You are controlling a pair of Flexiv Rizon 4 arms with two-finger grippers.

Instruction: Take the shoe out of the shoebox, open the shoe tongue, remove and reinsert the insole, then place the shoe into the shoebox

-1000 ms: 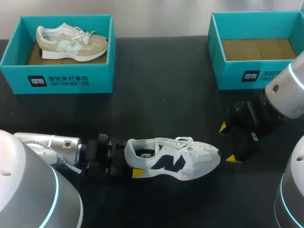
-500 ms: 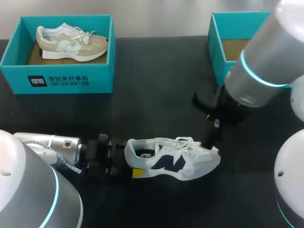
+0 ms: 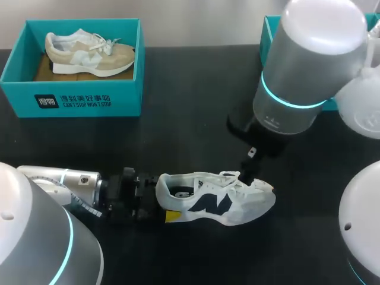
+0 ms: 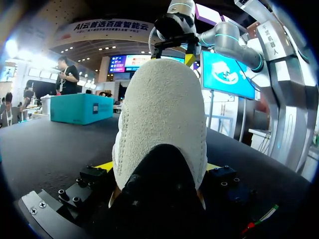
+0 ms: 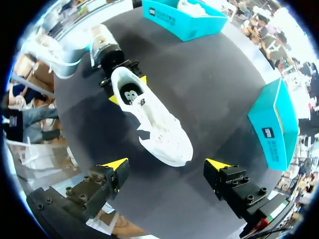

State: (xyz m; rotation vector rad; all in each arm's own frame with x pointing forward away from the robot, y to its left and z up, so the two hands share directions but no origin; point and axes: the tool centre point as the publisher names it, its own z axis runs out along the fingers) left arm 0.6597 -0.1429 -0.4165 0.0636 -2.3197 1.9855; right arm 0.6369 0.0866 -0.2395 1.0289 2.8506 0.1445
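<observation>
Head view: right gripper (image 5: pixel 165 163), fingers spread, has swung from 3 o'clock to over the white sneaker (image 3: pixel 217 199), ready to open its tongue, while left gripper (image 3: pixel 163 198) pinches the heel.

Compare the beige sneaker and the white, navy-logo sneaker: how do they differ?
The beige sneaker sits inside the teal cardboard box; the white sneaker stands on the black table. Nothing touches the beige sneaker; the left gripper clamps the white sneaker's heel. Both stand upright, laced, toes pointing the same way.
</observation>
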